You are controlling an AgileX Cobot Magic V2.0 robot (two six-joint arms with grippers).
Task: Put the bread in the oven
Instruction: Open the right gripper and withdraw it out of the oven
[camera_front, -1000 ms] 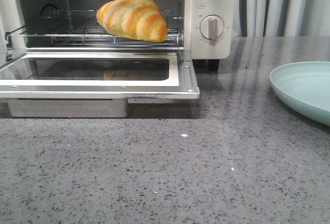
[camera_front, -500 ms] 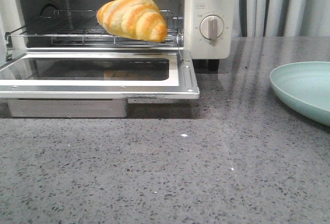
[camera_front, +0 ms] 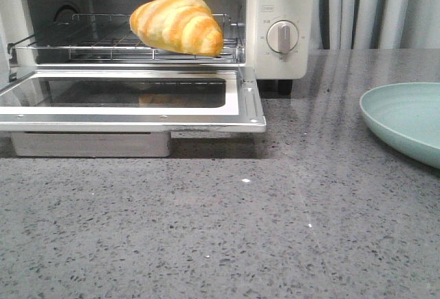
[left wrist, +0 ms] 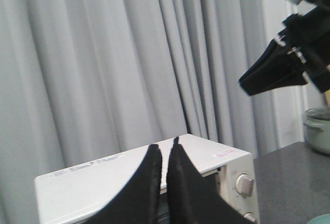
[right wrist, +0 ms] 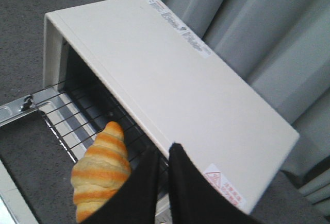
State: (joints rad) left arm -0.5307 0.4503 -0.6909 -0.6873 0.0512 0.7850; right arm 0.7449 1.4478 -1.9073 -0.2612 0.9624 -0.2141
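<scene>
A pale green plate (camera_front: 405,120) rests on the speckled grey countertop (camera_front: 220,230) before grey curtains (camera_front: 378,7).

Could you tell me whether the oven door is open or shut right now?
Open: the oven door lies folded down flat, exposing the bread on the wire rack.

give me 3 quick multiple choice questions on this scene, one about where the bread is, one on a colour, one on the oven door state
1. Where is the bread?
A. on the plate
B. on the wire rack in the oven
C. on the counter

2. What colour is the plate?
A. red
B. black
C. pale green

3. How is the oven door?
A. dropped open
B. shut
C. removed

Answers:
1 B, the front view shows the bread lying on the rack.
2 C, the dish at the right is pale green.
3 A, the door lies flat in front of the oven.
</scene>
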